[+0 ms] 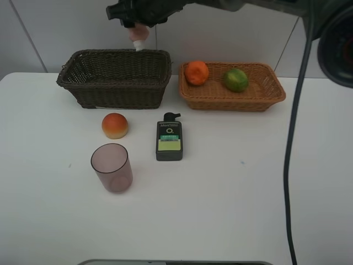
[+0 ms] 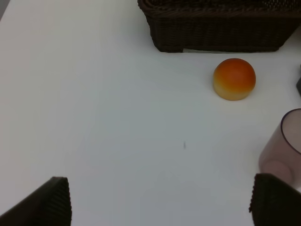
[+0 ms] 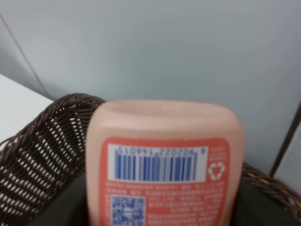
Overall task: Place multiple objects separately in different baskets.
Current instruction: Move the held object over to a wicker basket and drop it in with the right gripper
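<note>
carrying step in hand: gripping the tube (image 1: 138,38) in the right fingers (image 1: 131,21), cap down, high over the dark basket (image 1: 113,88). hanging straight below those fingers, above the back rim; probably over the inside rather than behind it, though hard to judge from the high view. meanwhile, left fingers (image 2: 275,200) wide apart and empty, high over the worktop (image 2: 117,117), with the peach (image 2: 234,78) ahead of them and the cup (image 2: 284,146) below, toward one pad. already lying in the tan basket (image 1: 231,102), off to the side of the right fingers: orange (image 1: 197,72) and green fruit (image 1: 235,79). not yet sorted, on the worktop well below the right fingers: peach, cup, bottle (image 1: 169,141). next: lower toward the basket floor, check clearance from the rim, then part the fingers to let the tube drop inside.
</note>
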